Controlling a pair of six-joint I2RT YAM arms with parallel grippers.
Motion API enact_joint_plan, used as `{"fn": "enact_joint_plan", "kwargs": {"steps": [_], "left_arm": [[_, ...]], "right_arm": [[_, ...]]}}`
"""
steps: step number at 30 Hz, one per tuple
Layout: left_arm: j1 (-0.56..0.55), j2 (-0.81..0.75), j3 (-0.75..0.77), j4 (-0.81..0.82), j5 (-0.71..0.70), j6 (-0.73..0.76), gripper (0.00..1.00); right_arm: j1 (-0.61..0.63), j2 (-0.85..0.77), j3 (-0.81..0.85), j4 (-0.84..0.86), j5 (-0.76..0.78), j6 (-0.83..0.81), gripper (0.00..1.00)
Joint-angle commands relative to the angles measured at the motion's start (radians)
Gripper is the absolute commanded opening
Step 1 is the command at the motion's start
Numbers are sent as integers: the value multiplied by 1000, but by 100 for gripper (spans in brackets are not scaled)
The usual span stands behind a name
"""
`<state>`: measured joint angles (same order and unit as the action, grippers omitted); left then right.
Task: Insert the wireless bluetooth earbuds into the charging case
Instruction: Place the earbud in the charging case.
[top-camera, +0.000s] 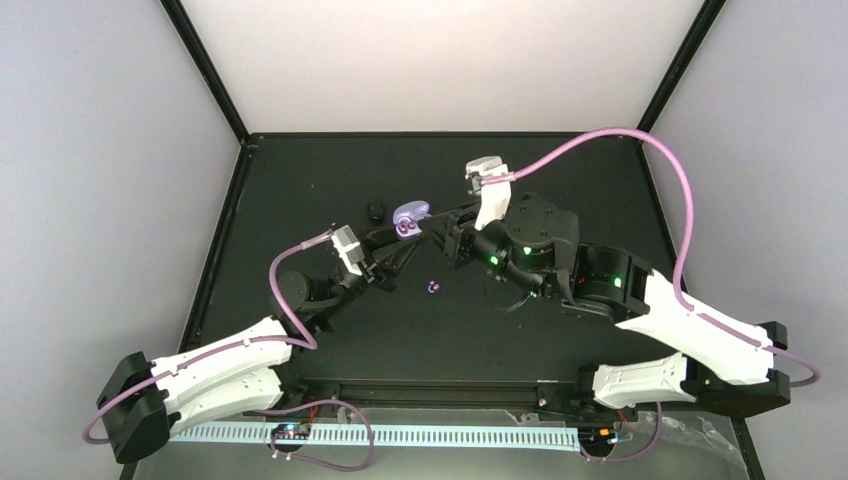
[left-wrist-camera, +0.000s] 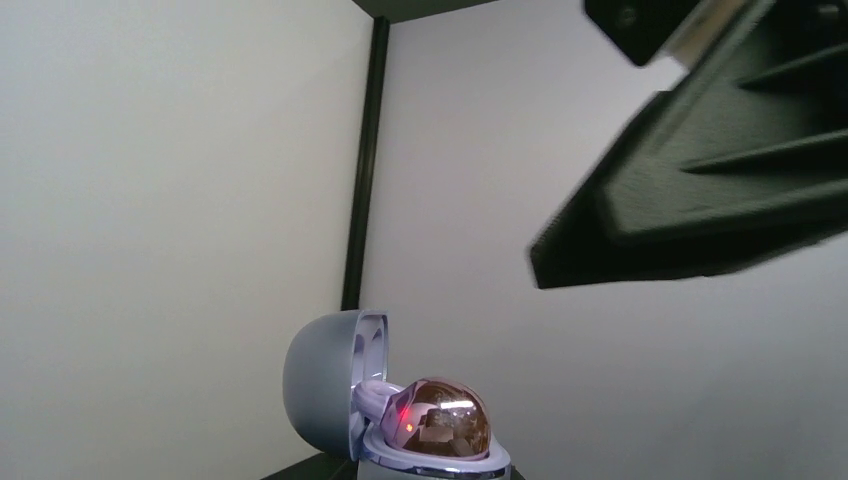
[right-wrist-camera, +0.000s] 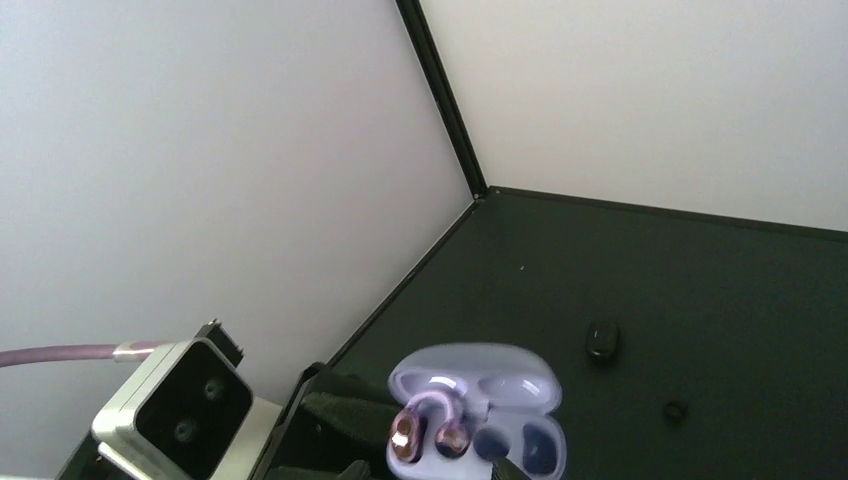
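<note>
The lilac charging case (top-camera: 409, 213) is open, lid up, held off the table at the left gripper's (top-camera: 403, 240) tips. A purple clip-shaped earbud (right-wrist-camera: 430, 425) sits in its left slots; the two right slots (right-wrist-camera: 510, 440) are dark and empty. In the left wrist view the case (left-wrist-camera: 330, 385) and the shiny seated bud (left-wrist-camera: 445, 418) fill the bottom centre. My right gripper (top-camera: 441, 233) hovers right beside the case, its fingertips (right-wrist-camera: 505, 469) apart at the case's near edge. Another purple-and-white earbud (top-camera: 432, 288) lies on the table nearer me. A glossy black bud (right-wrist-camera: 601, 340) lies behind the case.
A smaller black bud (right-wrist-camera: 675, 410) lies on the black table right of the case. The right gripper's dark finger (left-wrist-camera: 700, 190) looms over the case in the left wrist view. White walls and a black corner post (right-wrist-camera: 440, 100) close the back.
</note>
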<state>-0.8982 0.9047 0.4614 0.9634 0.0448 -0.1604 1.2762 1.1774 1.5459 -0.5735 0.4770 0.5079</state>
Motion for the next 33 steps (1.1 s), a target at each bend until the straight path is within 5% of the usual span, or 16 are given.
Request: {"fn": "enact_joint_plan", "kwargs": {"steps": [1,6,12,33], "left_arm": [[-8,-34,7,-19,131,-75,2],[-8,-96,-23,-46,282,-141,2],[-9,-157,-40,-97,342,-153,2],[-8,-144,-19,-160,286,-66,2]], "right_arm": [[-109,0,48,-106,-251,41,31],[-175,-3,63,-209,-488,24,32],[-176,-58,8,-213,-579,32,32],[-165,0,40,-174,-523,96,25]]}}
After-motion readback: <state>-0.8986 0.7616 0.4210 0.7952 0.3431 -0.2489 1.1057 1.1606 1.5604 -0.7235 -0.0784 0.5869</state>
